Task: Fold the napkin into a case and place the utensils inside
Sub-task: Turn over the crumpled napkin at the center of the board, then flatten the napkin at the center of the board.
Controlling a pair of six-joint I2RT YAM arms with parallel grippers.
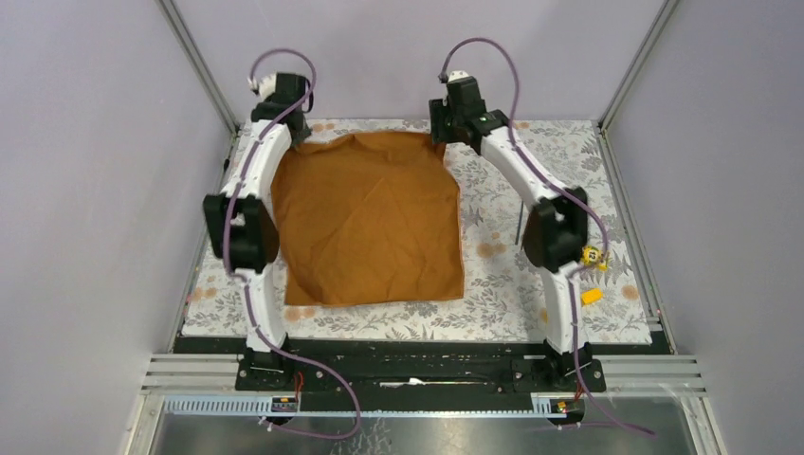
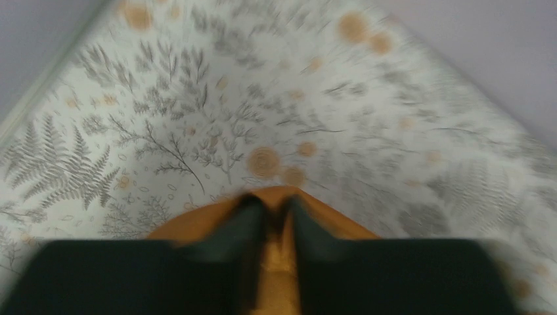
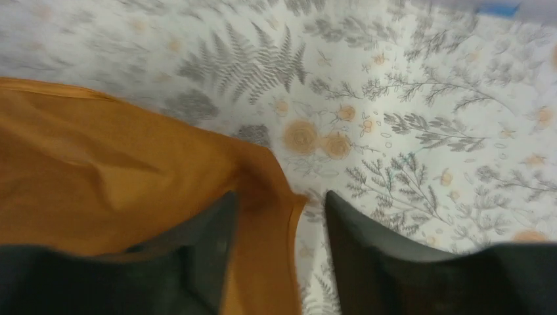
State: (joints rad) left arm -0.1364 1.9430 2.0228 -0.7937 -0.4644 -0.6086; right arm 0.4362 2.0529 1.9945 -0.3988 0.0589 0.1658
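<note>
Two far corners in play, both of them being let go. Napkin [image 1: 370, 223] is spread out between the arms, its far edge still up in the air, with no fold in it yet. Left gripper [image 2: 274, 202] is opening at the far-left corner, letting the cloth go. Right gripper [image 3: 279, 197] has its jaws apart at the far-right corner. The cloth edge sits in the gap and lies against one finger [image 3: 210, 243], not pinched.

Risks as I see them:
- uneven grip: if the left grips and pulls toward the near edge before the right closes, the cloth skews and the fold comes out diagonal
- thin bite on the right: the corner sits right at the fingertips, so it is likely to slip out mid-pull
- right closes too low and snags the table cover along with the cloth
- both wrist views are blurred, so depth of bite is hard to judge
- one slim dark utensil [image 1: 519, 226] lies just beside the right arm's elbow, well apart from the cloth, and a wide swing could knock it; I can't make out any others
- yellow blocks [image 1: 591, 296] near the same arm pose the same hazard
</note>
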